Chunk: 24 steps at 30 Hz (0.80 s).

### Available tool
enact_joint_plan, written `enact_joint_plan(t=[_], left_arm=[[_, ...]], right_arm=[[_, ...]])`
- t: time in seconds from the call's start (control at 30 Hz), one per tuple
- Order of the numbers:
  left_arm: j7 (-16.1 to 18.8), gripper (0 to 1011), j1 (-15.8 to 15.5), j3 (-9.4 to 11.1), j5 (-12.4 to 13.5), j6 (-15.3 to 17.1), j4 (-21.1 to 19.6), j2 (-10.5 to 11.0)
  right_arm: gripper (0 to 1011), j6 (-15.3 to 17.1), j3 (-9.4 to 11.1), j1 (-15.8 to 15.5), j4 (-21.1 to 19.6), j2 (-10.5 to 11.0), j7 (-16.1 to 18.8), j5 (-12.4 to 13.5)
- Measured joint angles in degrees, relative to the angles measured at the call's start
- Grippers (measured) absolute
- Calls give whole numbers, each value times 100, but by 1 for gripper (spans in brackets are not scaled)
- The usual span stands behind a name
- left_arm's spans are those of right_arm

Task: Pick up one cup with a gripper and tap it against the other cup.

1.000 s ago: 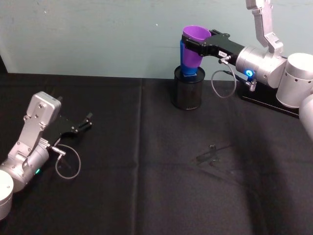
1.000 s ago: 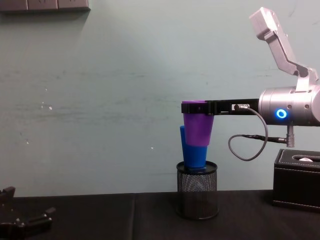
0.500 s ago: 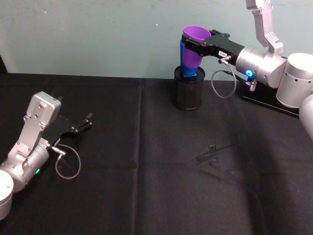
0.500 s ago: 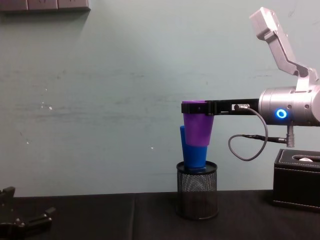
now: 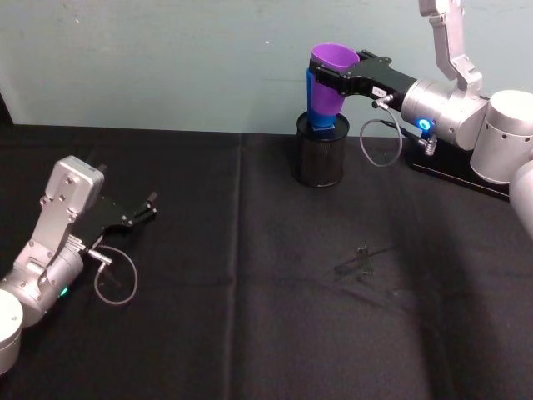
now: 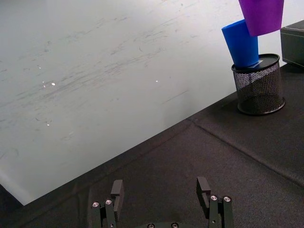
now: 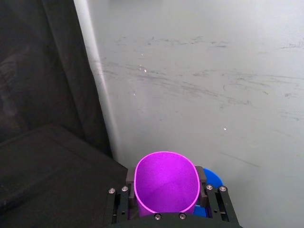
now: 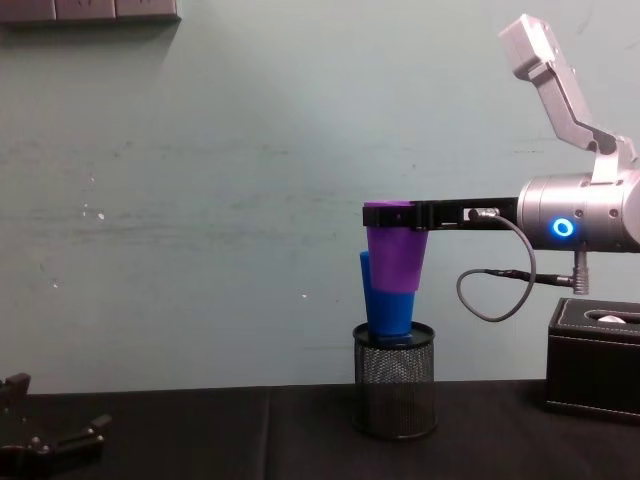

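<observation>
Right claw (image 5: 340, 73) pinches the purple cup (image 8: 396, 262) by its rim, above the counter (image 5: 250, 333).
The mesh pen holder (image 8: 395, 392) has the upright blue cup on top; whether the cups touch cannot be told. Left claw (image 6: 160, 187): spread, low.

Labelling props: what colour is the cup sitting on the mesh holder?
Bright blue cup, clearest in left wrist view.

Right gripper (image 5: 337, 72) clamps the purple cup (image 5: 331, 60) near its rim, held in the air at the far side. The blue cup (image 5: 321, 117) stands upright on the black mesh holder (image 5: 321, 157), purple overlapping it. Left gripper (image 5: 143, 210) lies low on the black table (image 5: 250, 317), fingers apart.
</observation>
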Motion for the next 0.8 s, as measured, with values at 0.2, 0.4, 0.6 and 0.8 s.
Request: enact_joint_plan(t=[0.2, 0.4, 0.6, 0.8], left_arm=[[0, 1005, 0, 0, 0, 0, 0, 0], [0, 1005, 0, 0, 0, 0, 0, 0], [0, 1005, 0, 0, 0, 0, 0, 0], [0, 1005, 0, 0, 0, 0, 0, 0]], right_arm=[[720, 0, 0, 0, 0, 0, 0, 0], [720, 17, -8, -19, -65, 15, 4, 0], [720, 219, 0, -207, -487, 131, 67, 86], [720, 651, -11, -553, -1228, 416, 228, 326]])
